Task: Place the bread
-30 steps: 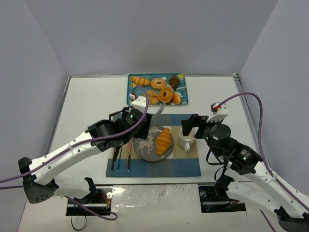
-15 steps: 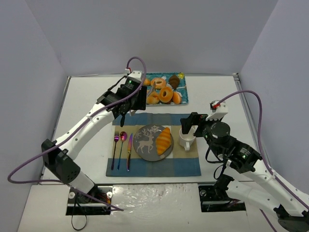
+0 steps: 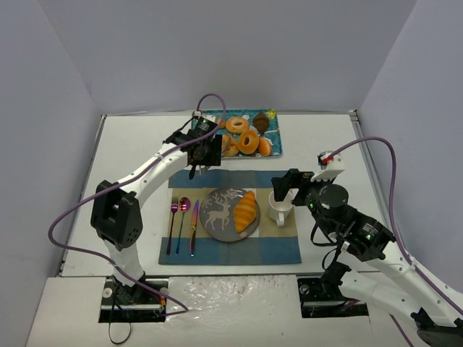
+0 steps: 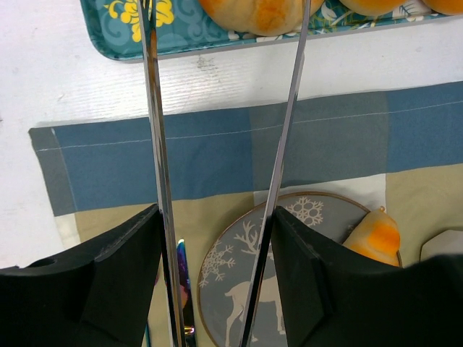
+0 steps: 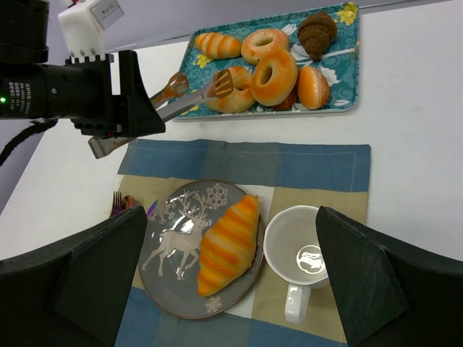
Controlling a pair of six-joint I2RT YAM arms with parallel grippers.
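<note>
An orange striped croissant (image 3: 246,210) lies on the right half of the grey deer plate (image 3: 215,217) on the placemat. It also shows in the right wrist view (image 5: 228,242) and the left wrist view (image 4: 369,237). My left gripper (image 3: 202,148) (image 4: 215,217) is shut on metal tongs (image 4: 289,108) (image 5: 184,94). The tong arms are spread and their tips reach a bun (image 5: 235,101) on the teal tray (image 3: 278,137) (image 5: 347,58). I cannot tell whether the tips grip it. My right gripper (image 3: 286,184) (image 5: 231,217) is open and empty above the plate and mug.
A white mug (image 3: 278,210) (image 5: 307,256) stands right of the plate. A fork, spoon and knife (image 3: 182,224) lie left of it on the blue and tan placemat (image 3: 289,249). The tray holds several pastries. Walls close in the table on three sides.
My left arm has swung with the tongs from beside the plate back to the tray. The croissant stays on the plate. The right arm has barely moved.
</note>
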